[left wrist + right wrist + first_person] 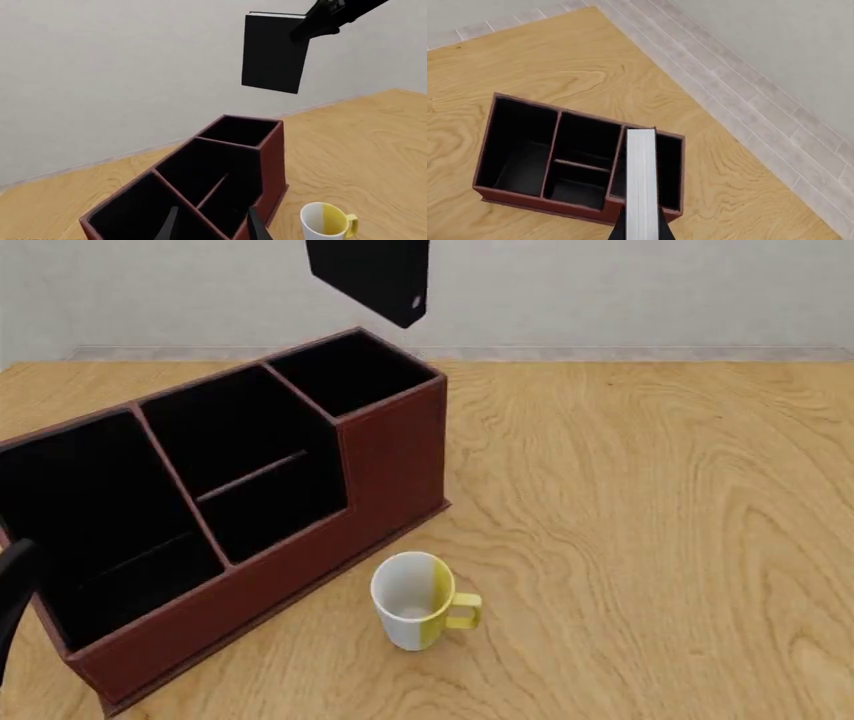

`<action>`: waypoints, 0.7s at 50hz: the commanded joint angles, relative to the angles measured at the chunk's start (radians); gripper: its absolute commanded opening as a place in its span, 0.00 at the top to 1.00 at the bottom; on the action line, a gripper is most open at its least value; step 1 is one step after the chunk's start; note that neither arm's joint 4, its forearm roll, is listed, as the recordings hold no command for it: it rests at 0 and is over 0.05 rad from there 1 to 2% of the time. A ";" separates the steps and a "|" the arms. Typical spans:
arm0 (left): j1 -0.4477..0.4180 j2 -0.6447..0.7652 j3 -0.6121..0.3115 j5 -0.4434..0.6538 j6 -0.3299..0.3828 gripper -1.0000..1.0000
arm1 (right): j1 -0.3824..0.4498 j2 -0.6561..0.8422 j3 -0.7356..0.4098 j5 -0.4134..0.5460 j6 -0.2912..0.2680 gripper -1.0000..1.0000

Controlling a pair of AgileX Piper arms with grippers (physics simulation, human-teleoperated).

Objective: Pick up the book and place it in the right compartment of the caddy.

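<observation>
On the wooden surface [667, 490] stands the caddy [387, 465], with a white-and-yellow mug [416, 600] just in front of it. The right hand [320, 22] grips the book [273, 52], holding it in the air above the right compartment [350, 375]. The left hand [212, 225] hangs released over the caddy's wider sections.

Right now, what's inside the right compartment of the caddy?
The right compartment of the caddy shows only black lining in the left wrist and front views; nothing seen inside. The book hangs above it in the right gripper. In the right wrist view, the book covers part of the opening.
</observation>
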 commanded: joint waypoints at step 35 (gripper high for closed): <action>0.062 0.000 0.048 -0.038 -0.005 0.00 | -0.033 0.238 -0.137 -0.070 0.017 1.00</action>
